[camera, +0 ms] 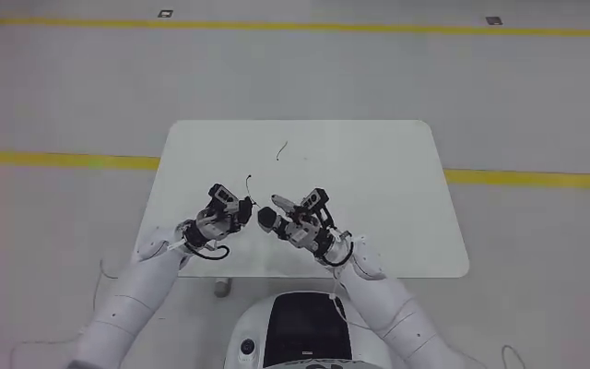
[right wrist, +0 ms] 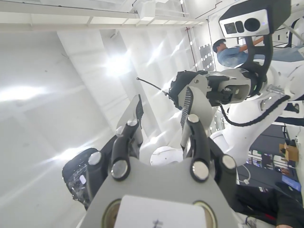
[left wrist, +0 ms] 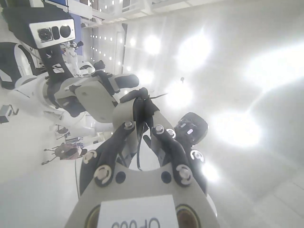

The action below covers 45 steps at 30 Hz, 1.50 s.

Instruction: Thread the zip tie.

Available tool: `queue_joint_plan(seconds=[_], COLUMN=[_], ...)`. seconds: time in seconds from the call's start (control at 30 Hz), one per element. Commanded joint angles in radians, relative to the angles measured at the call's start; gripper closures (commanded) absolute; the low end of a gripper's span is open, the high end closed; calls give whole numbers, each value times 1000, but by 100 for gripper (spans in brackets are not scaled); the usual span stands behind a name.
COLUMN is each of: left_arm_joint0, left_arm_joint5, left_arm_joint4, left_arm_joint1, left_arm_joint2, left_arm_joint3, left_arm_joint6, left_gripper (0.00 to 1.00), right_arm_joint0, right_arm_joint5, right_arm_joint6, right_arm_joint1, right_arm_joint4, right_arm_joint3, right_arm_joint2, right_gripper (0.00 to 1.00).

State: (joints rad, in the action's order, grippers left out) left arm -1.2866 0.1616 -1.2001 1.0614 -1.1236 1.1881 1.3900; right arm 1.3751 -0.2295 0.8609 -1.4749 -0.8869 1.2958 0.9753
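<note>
My left gripper hovers above the near middle of the white table, shut on a thin black zip tie. In the left wrist view the zip tie pokes out past the gripper, and its other end hangs back between the fingers. My right gripper faces it from close by, open with nothing between its fingers. From the right wrist view the zip tie's free end sticks out of the left gripper, beyond my right gripper.
A second black zip tie lies loose on the table farther back. The two grippers nearly meet over the near half of the table, and the table's front edge is just below the wrists.
</note>
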Motion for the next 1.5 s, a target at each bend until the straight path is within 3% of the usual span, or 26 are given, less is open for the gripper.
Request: queue_joint_plan(seconds=[0.0, 0.7, 0.87, 1.47], left_arm_joint0=[0, 0, 0, 0], left_arm_joint5=[0, 0, 0, 0], left_arm_joint4=[0, 0, 0, 0], left_arm_joint1=[0, 0, 0, 0], left_arm_joint2=[0, 0, 0, 0], left_arm_joint3=[0, 0, 0, 0], left_arm_joint6=[0, 0, 0, 0], left_gripper=[100, 100, 100, 100], right_arm_joint0=[-6, -26, -28, -7], right_arm_joint5=[-1, -42, -44, -63], right_arm_joint6=[0, -12, -15, -26], right_arm_joint1=[-2, -9, -9, 3], right_arm_joint4=[1, 22, 22, 22], right_arm_joint3=[-6, -27, -28, -15], right_arm_joint2=[-6, -32, -32, 19], right_gripper=[69, 91, 100, 100])
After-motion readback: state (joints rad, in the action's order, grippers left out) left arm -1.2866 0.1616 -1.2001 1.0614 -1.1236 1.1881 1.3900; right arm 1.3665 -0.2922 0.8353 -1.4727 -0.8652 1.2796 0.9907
